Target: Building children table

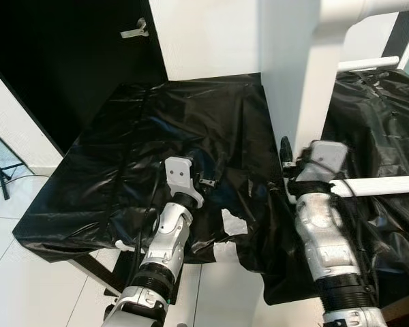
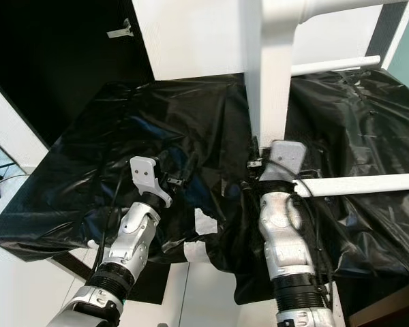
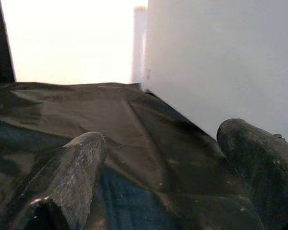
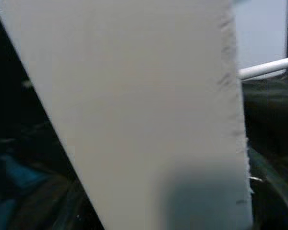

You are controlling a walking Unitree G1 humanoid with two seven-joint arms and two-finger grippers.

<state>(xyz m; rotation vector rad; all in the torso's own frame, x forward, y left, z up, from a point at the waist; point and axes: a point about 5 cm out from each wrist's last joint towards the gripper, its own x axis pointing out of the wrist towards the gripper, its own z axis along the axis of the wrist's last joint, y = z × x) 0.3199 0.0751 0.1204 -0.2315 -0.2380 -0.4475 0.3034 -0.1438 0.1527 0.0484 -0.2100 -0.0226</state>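
Desk [image 1: 48, 225] draped in crumpled black plastic sheet [image 1: 136, 136]. White table panel [image 1: 286, 82] stands upright on the sheet at about 1 o'clock from frame centre in the left eye view, its lower edge meeting the sheet. White round legs [image 1: 358, 10] run off its top toward 2 o'clock; another thin white rod [image 1: 388, 185] lies across at 3 o'clock, behind the right wrist.

Left hand [image 3: 158, 172] released: two black fingers [image 3: 72, 167] spread wide, low over the sheet, nothing between them, panel just beside at 1 o'clock in the wrist view. Left arm [image 1: 170, 231] comes up from 6 o'clock, wrist at frame centre.

Right hand [image 1: 285, 151] is up against the panel's lower edge, at 3 o'clock from the left wrist. Right wrist view is blurred, white panel face [image 4: 134, 105] very close; cannot tell whether it is grasping or loose.

Pale floor tiles [image 1: 27, 286] at 8 o'clock.
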